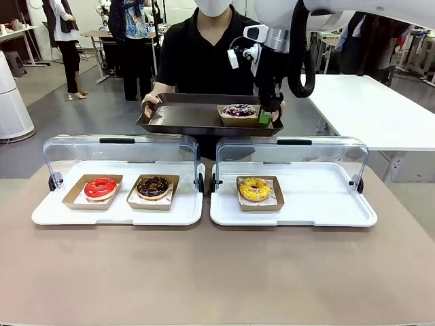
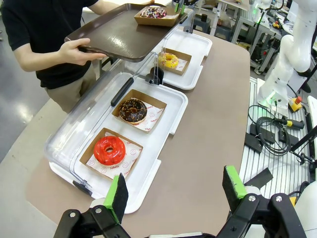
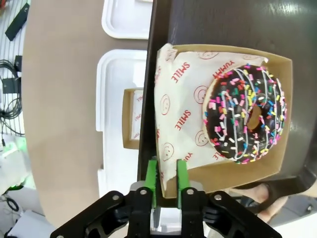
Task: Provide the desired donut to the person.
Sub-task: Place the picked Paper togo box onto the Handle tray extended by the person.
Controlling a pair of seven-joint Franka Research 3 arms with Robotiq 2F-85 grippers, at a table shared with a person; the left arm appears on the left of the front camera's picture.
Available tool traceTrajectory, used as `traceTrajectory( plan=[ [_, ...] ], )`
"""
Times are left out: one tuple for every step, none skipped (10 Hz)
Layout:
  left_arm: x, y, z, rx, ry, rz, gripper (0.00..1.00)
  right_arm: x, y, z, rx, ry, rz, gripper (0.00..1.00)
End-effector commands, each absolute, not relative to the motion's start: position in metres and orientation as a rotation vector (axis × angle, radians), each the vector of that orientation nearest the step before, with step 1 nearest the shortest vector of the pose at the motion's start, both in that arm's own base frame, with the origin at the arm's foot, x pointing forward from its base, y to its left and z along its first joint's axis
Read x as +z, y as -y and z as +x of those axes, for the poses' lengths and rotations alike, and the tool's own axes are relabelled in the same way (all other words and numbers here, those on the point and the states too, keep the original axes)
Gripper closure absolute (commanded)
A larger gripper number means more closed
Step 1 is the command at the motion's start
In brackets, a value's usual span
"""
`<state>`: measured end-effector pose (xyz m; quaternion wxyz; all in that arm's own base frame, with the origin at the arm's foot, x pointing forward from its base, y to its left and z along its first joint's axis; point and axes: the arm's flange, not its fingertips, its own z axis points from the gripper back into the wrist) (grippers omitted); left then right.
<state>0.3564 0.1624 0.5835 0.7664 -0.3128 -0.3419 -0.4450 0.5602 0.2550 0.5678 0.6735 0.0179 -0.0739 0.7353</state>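
A chocolate donut with coloured sprinkles [image 1: 239, 109] [image 3: 245, 114] lies in a small cardboard tray [image 3: 233, 176] lined with printed paper. That tray rests on a dark brown serving tray [image 1: 177, 119] [image 3: 208, 25], which the person [image 1: 204, 54] in a black T-shirt holds up with both hands at the table's far side. My right gripper [image 1: 265, 117] [image 3: 167, 168] is at the cardboard tray's near edge, its green pads pinched narrowly on the rim and paper. My left gripper [image 2: 174, 186] hangs open over the table's left end, holding nothing.
Two white display trays with raised clear lids sit on the tan table. The left one [image 1: 47, 214] holds a red donut [image 1: 100, 187] and a chocolate donut [image 1: 153, 187]. The right one [image 1: 326, 204] holds a yellow donut [image 1: 255, 189].
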Motion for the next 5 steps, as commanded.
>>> traceTrajectory(
  plan=[
    [0.5845,-0.1632,0.3555,-0.972,0.759,-0.690,0.00,0.5622,-0.2535,0.5569,1.674,0.206,0.050,0.00],
    [0.5845,-0.1632,0.3555,-0.972,0.759,-0.690,0.00,0.5641,-0.2548,0.5579,1.671,0.212,0.044,0.00],
    [0.5845,-0.1632,0.3555,-0.972,0.759,-0.690,0.00,0.5646,-0.2555,0.5578,1.672,0.214,0.041,0.00],
    [0.5845,-0.1632,0.3555,-0.972,0.759,-0.690,0.00,0.5643,-0.2551,0.5569,1.672,0.208,0.038,0.06],
    [0.5845,-0.1632,0.3555,-0.972,0.759,-0.690,0.00,0.5642,-0.2545,0.5569,1.672,0.208,0.039,0.00]
  ],
)
